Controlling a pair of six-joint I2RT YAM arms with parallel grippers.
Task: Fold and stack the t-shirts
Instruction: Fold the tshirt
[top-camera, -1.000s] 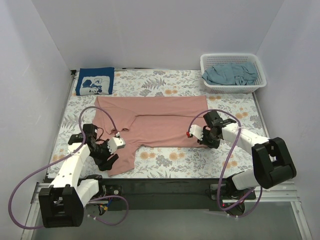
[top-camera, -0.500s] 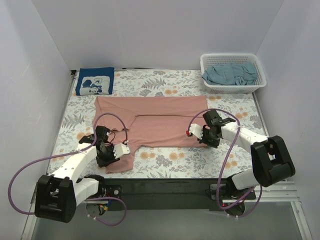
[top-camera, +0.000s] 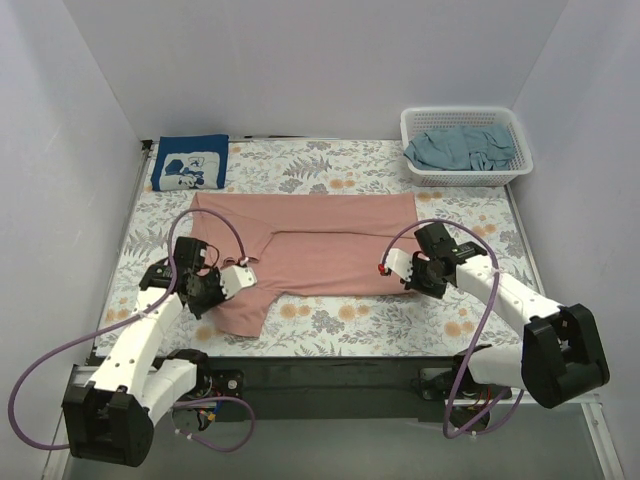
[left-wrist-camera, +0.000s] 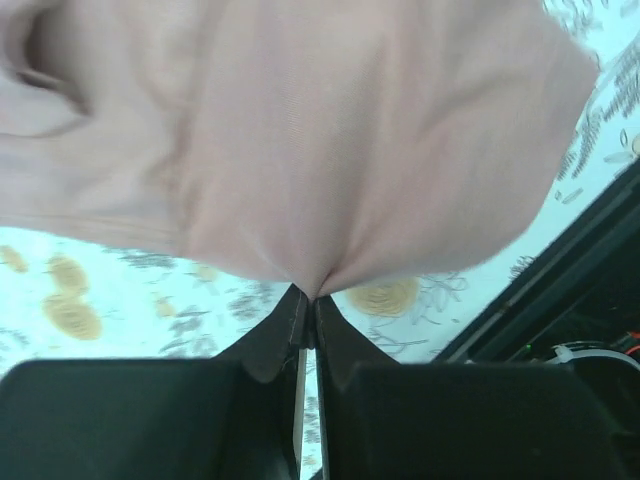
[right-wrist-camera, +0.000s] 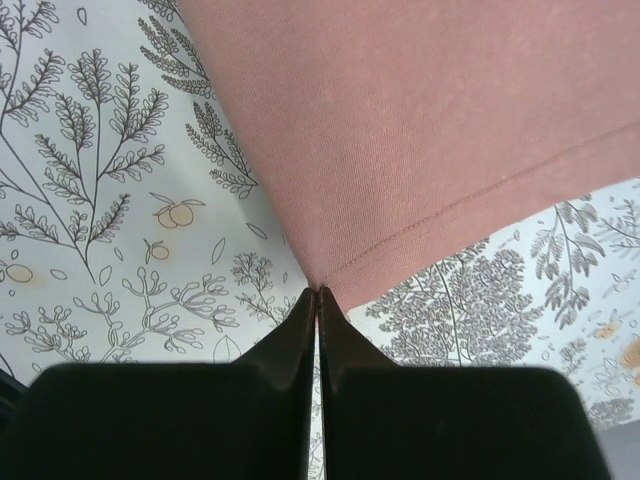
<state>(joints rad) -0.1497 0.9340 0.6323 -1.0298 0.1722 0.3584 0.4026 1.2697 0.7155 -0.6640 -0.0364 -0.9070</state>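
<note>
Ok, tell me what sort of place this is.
Probably a robot test booth, not a home: plain white walls box in the table, and a left arm and right arm are mounted at its near edge, holding a pink t-shirt.

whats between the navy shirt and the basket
Only bare floral cloth, as the top view shows. The pink shirt lies closer to the near edge, off the line from navy shirt to basket.
</note>
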